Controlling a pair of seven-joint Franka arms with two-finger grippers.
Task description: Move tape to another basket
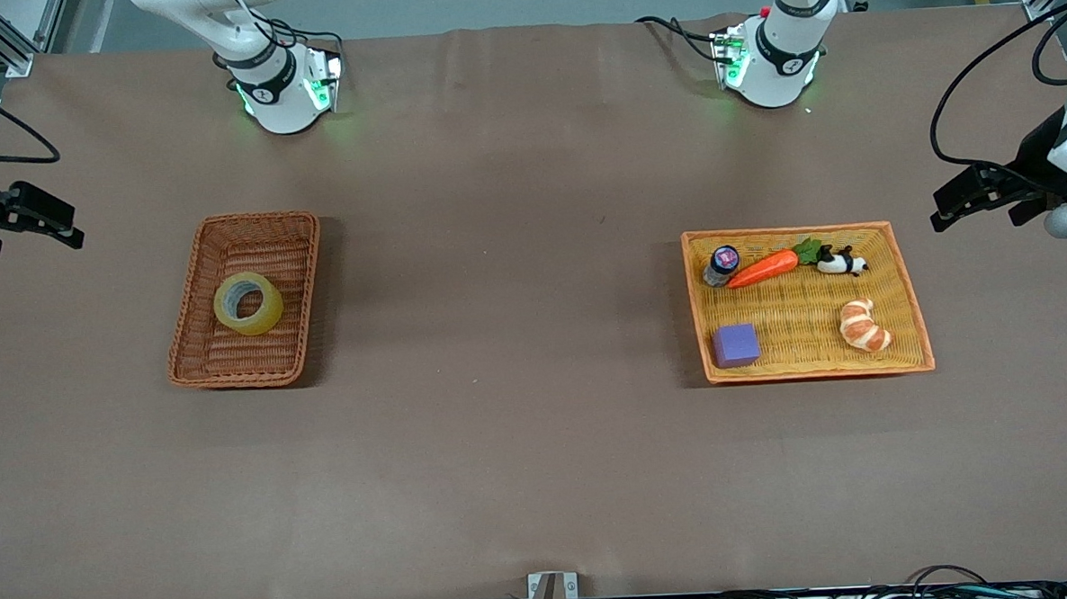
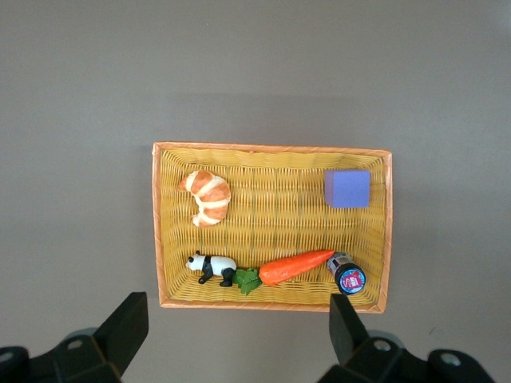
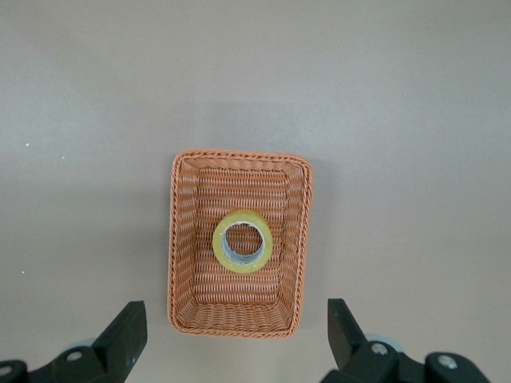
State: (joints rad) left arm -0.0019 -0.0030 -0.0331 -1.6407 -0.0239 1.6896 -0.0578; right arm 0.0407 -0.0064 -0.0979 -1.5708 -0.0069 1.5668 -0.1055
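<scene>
The tape [image 1: 247,303], a translucent yellowish ring, lies flat in the middle of the dark reddish-brown wicker basket [image 1: 201,350] toward the right arm's end of the table. The right wrist view shows the tape [image 3: 243,241] in the basket [image 3: 182,239] from high above. My right gripper [image 1: 66,225] is open and empty, up in the air over the table's end beside the basket; it also shows in the right wrist view [image 3: 235,327]. My left gripper [image 1: 944,209] is open and empty, up in the air by the tray; it also shows in the left wrist view [image 2: 239,327].
A shallow orange-yellow woven tray [image 1: 906,283] toward the left arm's end holds a purple block [image 1: 735,345], a croissant [image 1: 863,325], a carrot [image 1: 766,268], a panda figure [image 1: 842,262] and a small bottle [image 1: 722,265]. The brown table [image 1: 516,318] lies between basket and tray.
</scene>
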